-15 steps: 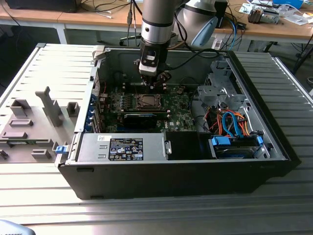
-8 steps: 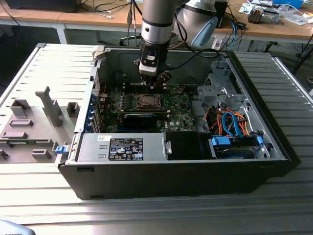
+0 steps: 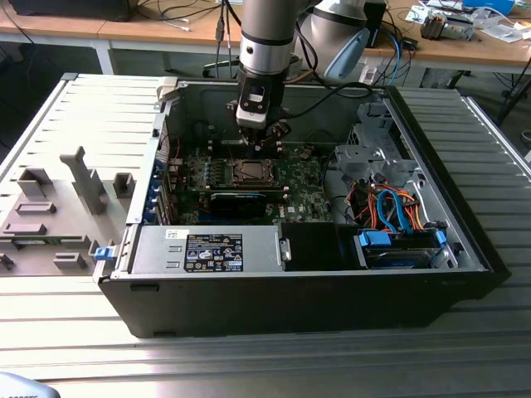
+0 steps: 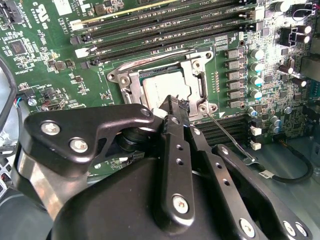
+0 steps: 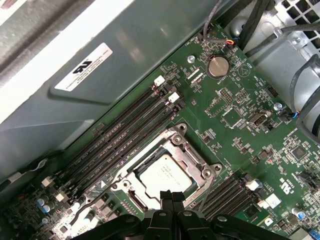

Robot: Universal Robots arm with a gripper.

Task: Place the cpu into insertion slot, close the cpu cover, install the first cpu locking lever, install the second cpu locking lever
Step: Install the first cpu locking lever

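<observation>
Silver-grey cpu [image 5: 165,175] sits in the slot [image 5: 142,165] on the green board [image 5: 235,120], inside the open case [image 3: 465,240]. The cover [image 4: 196,67], a shiny metal frame, lies flat around it. One thin lever [image 4: 231,138] sticks out past the cover's corner. The gripper [image 5: 171,194] hangs right over the cpu's edge, its black fingers [image 5: 165,199] pressed together, holding nothing.

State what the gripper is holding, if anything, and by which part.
Nothing appears to be held: the gripper is shut, fingertips together with nothing between them, poised above the cpu.
</observation>
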